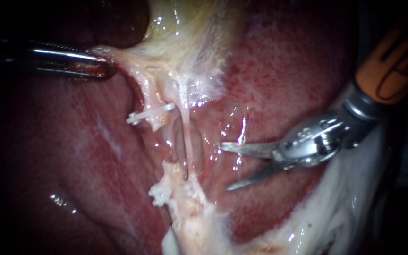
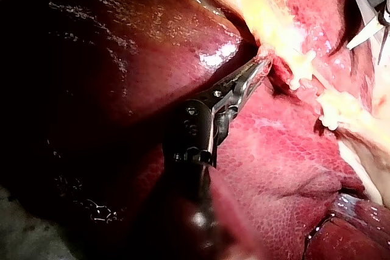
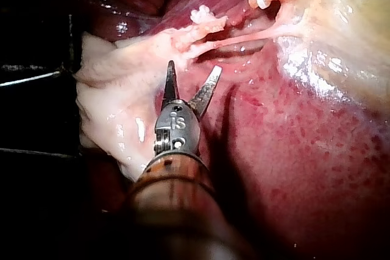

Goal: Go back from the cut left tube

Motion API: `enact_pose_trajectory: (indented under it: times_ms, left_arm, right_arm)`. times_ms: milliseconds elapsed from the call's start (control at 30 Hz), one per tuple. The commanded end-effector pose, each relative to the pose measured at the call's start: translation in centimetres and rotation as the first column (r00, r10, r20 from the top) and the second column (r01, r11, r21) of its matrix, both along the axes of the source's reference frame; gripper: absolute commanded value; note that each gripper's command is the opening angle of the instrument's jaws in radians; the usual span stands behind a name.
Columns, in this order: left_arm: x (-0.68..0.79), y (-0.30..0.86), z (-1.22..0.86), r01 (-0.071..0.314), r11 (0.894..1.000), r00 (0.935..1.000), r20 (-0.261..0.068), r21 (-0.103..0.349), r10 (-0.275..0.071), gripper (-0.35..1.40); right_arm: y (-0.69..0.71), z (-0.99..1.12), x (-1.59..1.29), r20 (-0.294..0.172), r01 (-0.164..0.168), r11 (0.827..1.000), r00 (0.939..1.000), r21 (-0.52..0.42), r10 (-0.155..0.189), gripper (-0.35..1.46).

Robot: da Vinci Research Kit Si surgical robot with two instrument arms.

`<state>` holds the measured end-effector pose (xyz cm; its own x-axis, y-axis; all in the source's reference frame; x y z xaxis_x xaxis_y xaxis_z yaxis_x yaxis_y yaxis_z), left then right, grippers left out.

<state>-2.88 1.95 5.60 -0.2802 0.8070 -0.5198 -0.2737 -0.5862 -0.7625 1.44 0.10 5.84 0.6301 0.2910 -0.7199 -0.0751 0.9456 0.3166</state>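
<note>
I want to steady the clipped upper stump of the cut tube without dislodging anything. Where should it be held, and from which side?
Probably just above the white clip on the upper stump, across its length, coming from the endoscope view's left. The stump hangs downward, its end below the clip is short, and a thin uncut tube runs close on its right.

The left instrument's [image 2: 261, 66] tip is in plain view at the tissue [image 2: 286, 44] edge (the right instrument's [image 1: 224, 167] shaft is cut off).

Left instrument [image 1: 104, 70] upper left, on tissue edge [image 1: 121, 55]. Left tube [image 1: 148, 97] in 2 stumps at centre, 1 above other; second tube [image 1: 185, 137] just right; right instrument [image 1: 224, 167] farther right.
</note>
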Motion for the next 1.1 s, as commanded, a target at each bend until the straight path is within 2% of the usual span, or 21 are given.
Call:
enact_pose_trajectory:
  times_ms: [33,133,267,500,633,833,1100]
  left_arm:
    - [0.0,0.0,0.0,0.0,1.0,1.0,0.0,0.0,0.0,-0.35]
    - [-0.01,0.0,0.0,0.0,1.0,1.0,0.0,0.0,0.0,-0.35]
    - [-0.02,-0.01,0.01,0.001,1.0,1.0,-0.001,-0.001,-0.001,-0.35]
    - [-0.1,-0.05,0.06,0.005,1.0,1.0,-0.005,-0.005,-0.005,-0.35]
    - [-0.23,-0.12,0.17,0.006,1.0,1.0,-0.003,-0.011,-0.006,-0.35]
    - [-0.42,-0.24,0.38,-0.019,1.0,0.9998,-0.005,-0.011,0.019,-0.35]
    - [-0.43,-0.23,0.4,-0.025,1.0,0.9997,-0.005,-0.01,0.025,-0.35]
  right_arm:
    - [0.04,-0.03,-0.07,0.019,-0.009,1.0,0.9998,-0.009,0.01,1.45]
    - [0.15,-0.11,-0.21,0.048,-0.035,0.999,0.9982,-0.03,0.036,1.45]
    - [0.24,-0.15,-0.29,0.063,-0.044,0.999,0.997,-0.018,0.045,1.45]
    - [0.23,-0.13,-0.3,0.063,-0.044,0.999,0.997,-0.007,0.044,1.45]
    - [0.23,-0.13,-0.3,0.063,-0.044,0.999,0.997,-0.007,0.044,1.45]
    - [0.23,-0.13,-0.3,0.063,-0.044,0.999,0.997,-0.007,0.044,1.45]
    - [0.24,-0.13,-0.3,0.064,-0.044,0.999,0.997,-0.007,0.044,1.45]
